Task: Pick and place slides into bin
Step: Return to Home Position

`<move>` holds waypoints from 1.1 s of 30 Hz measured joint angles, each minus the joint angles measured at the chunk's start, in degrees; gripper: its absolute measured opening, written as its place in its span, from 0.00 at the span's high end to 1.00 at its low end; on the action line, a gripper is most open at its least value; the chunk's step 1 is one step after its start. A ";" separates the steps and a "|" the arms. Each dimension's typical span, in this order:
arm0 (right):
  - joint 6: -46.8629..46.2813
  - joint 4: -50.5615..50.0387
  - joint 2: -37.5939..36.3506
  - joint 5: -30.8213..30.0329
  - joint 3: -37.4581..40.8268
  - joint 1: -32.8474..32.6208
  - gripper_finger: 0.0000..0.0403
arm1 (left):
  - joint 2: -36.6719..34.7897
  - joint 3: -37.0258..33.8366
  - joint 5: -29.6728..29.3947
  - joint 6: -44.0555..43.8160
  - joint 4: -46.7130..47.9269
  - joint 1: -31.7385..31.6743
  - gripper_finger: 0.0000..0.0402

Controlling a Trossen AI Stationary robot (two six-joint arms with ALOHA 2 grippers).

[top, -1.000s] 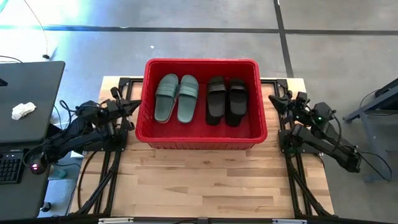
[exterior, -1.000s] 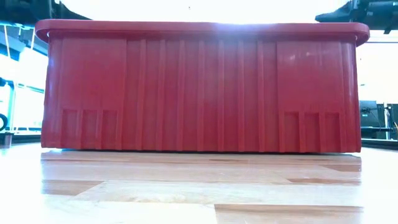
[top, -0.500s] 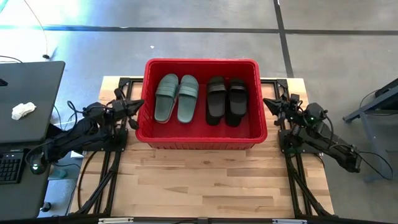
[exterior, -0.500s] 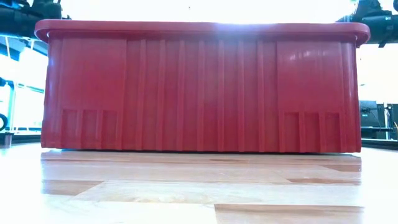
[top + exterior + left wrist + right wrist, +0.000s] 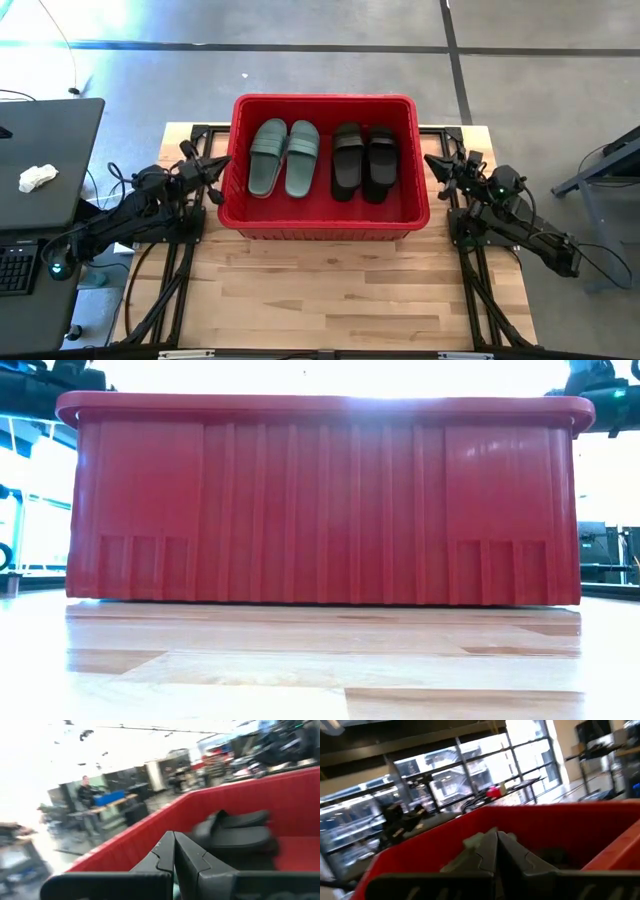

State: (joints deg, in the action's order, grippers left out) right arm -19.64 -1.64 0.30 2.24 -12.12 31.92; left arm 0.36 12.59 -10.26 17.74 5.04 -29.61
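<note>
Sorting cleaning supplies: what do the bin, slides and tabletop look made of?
The bin looks like moulded plastic: glossy red, ribbed walls, thick rim. The green slides and black slides look like matte rubber or foam, with no sheen. The tabletop looks like varnished wood: jointed pale planks with grain.

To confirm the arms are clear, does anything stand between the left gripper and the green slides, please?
Only the bin's left wall: the left gripper is outside it, shut; the green slides lie inside. The right gripper waits opposite.
</note>
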 joint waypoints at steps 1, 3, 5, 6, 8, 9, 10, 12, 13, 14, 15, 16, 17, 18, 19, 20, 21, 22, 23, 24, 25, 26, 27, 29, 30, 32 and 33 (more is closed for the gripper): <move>0.44 0.63 0.00 -0.58 0.00 0.26 1.00 | 0.00 -0.03 -1.39 1.27 -0.69 -0.01 1.00; 1.66 2.73 0.02 -0.69 0.00 1.44 1.00 | 0.01 -0.03 -5.20 3.43 -1.39 -0.04 1.00; 2.58 5.25 0.10 -0.70 0.00 3.40 1.00 | 0.02 -0.03 -8.12 4.21 -1.47 -0.07 1.00; 2.85 6.20 0.37 -0.67 -0.02 4.65 1.00 | 0.02 -0.03 -8.87 4.62 -1.58 -0.04 1.00; 2.83 7.03 1.16 0.71 -0.02 7.37 1.00 | 0.02 -0.03 -9.72 5.25 -1.93 -0.04 1.00; 2.00 7.61 1.86 1.80 -0.02 8.83 1.00 | 0.02 -0.03 -10.11 5.35 -2.10 -0.07 1.00; 0.82 8.37 2.69 3.77 -0.02 10.24 1.00 | 0.04 -0.03 -10.25 5.36 -2.40 -0.07 1.00; -1.07 8.97 4.32 9.85 -0.02 12.55 1.00 | 0.04 -0.03 -7.62 4.78 -3.08 -0.06 1.00; -1.11 8.86 5.06 11.81 -0.02 13.38 1.00 | 0.04 -0.03 -5.75 4.21 -3.08 -0.04 1.00; -1.01 8.46 5.51 12.02 -0.02 13.92 1.00 | 0.04 -0.03 -4.67 3.73 -2.78 -0.04 1.00; -0.59 8.24 6.00 11.47 -0.02 14.42 1.00 | 0.04 -0.03 -4.45 3.34 -2.06 0.02 1.00; 0.17 8.29 6.26 10.69 -0.02 14.73 1.00 | 0.04 -0.03 -4.46 2.83 -1.01 -0.02 1.00; 0.57 8.28 6.34 9.59 -0.02 14.91 1.00 | 0.04 -0.01 -4.40 2.17 -0.28 0.00 1.00; 1.09 8.29 6.34 8.95 -0.02 15.04 1.00 | 0.00 0.10 -4.26 1.48 0.55 0.00 1.00; 1.76 8.25 6.32 8.74 -0.02 15.08 1.00 | 0.00 0.14 -3.82 0.96 1.23 -0.02 1.00; 2.03 7.88 6.32 8.74 -0.02 15.08 1.00 | 0.00 0.18 -3.26 0.56 1.73 -0.05 1.00; 2.03 6.87 6.32 8.78 -0.02 15.06 1.00 | 0.00 0.19 -2.88 0.06 2.05 -0.07 1.00; 2.12 5.55 6.32 9.18 -0.02 15.06 1.00 | -0.02 0.19 -2.34 -0.33 2.25 -0.07 1.00; 2.14 4.00 6.32 9.68 -0.02 15.06 1.00 | -0.02 0.19 -1.73 -0.53 2.30 -0.06 1.00; 2.13 2.32 6.32 10.15 -0.02 15.06 1.00 | -0.02 0.19 -1.23 -0.68 2.36 -0.04 1.00; 2.03 0.51 6.32 10.40 -0.02 15.06 1.00 | -0.02 0.19 -0.89 -0.75 2.36 -0.04 1.00; 1.98 -1.34 6.32 10.67 -0.02 15.06 1.00 | -0.02 0.19 -0.54 -0.93 2.33 -0.04 1.00; 1.97 -2.75 6.32 11.02 -0.02 15.06 1.00 | -0.02 0.19 -0.08 -1.11 2.25 -0.04 1.00; 1.94 -4.60 6.34 11.39 -0.02 15.04 1.00 | 0.00 0.17 0.45 -1.73 2.14 -0.04 1.00; 1.95 -5.21 6.32 11.39 -0.02 15.04 1.00 | -0.01 0.15 0.62 -2.26 2.21 -0.03 1.00; 2.10 -5.69 6.32 11.28 -0.02 15.06 1.00 | 0.00 0.08 0.78 -3.42 2.27 0.00 1.00; 2.14 -5.68 6.32 11.30 -0.02 15.04 1.00 | 0.00 0.07 0.83 -3.98 2.33 -0.01 1.00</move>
State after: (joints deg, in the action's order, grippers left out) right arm -17.50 -7.32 6.61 13.54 -12.14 46.96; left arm 0.36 12.66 -9.44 13.77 7.36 -29.61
